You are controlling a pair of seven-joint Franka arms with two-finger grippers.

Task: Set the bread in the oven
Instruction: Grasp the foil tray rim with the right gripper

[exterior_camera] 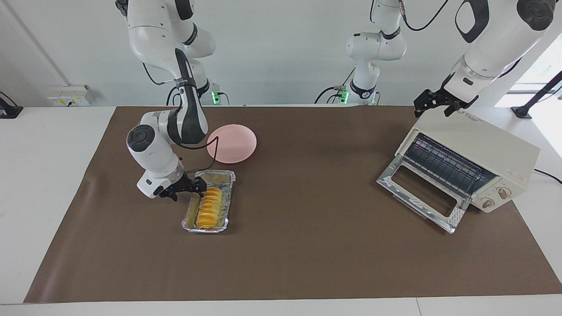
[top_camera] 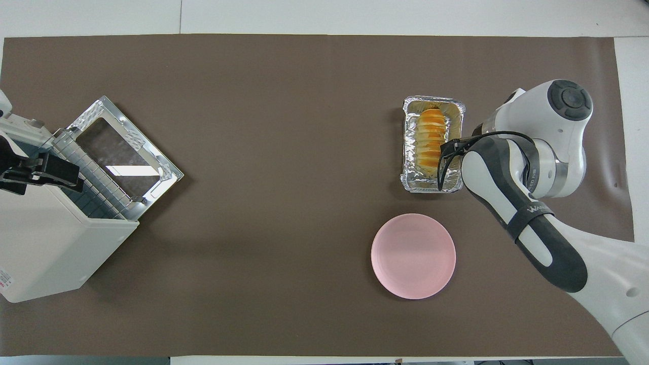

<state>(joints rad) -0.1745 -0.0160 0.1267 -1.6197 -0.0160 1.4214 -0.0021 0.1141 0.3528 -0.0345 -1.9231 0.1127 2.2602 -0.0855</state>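
The bread (exterior_camera: 208,208) (top_camera: 431,142), a ridged golden-orange loaf, lies lengthwise in a crinkled foil tray (exterior_camera: 206,230) (top_camera: 431,188). My right gripper (exterior_camera: 192,188) (top_camera: 453,148) hangs low beside the tray, at its edge toward the right arm's end, open and holding nothing. The cream oven (exterior_camera: 483,145) (top_camera: 45,243) stands at the left arm's end of the table with its glass door (exterior_camera: 421,193) (top_camera: 121,152) dropped open and the wire rack showing. Over the oven's top waits my left gripper (exterior_camera: 432,104) (top_camera: 38,171), open.
A round pink plate (exterior_camera: 232,142) (top_camera: 413,256) sits nearer to the robots than the tray. A brown mat (exterior_camera: 307,245) covers the table between the tray and the oven.
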